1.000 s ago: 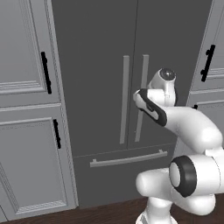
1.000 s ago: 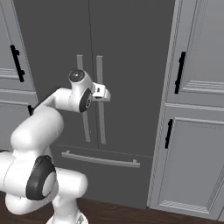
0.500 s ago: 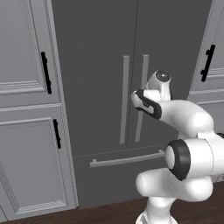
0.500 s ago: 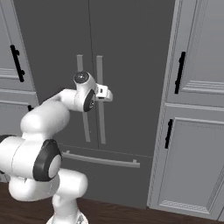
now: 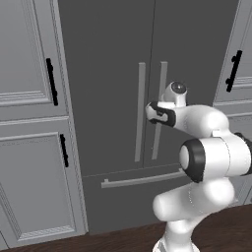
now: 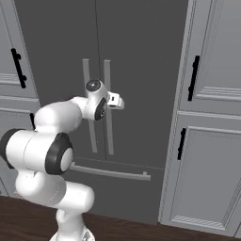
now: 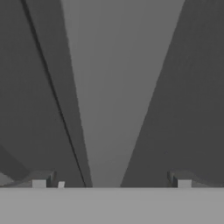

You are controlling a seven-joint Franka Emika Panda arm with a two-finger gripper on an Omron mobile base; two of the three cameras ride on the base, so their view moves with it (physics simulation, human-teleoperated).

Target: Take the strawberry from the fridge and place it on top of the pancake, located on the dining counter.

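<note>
The gripper (image 7: pixel 111 183), jaws spread wide, sits close up against the right door handle (image 7: pixel 118 87) of the fridge (image 5: pixel 108 74) (both doors shut), light grey cabinets (image 6: pixel 207 141) on either side.

fridge (image 5: pixel 108 74): matt dark grey, smooth
bar handles (image 5: pixel 141 112): paler grey, satin, metal-like
cabinets (image 5: pixel 29 147): light grey, matt, painted look
floor (image 6: pixel 28 221): dark wood, slight sheen
</note>
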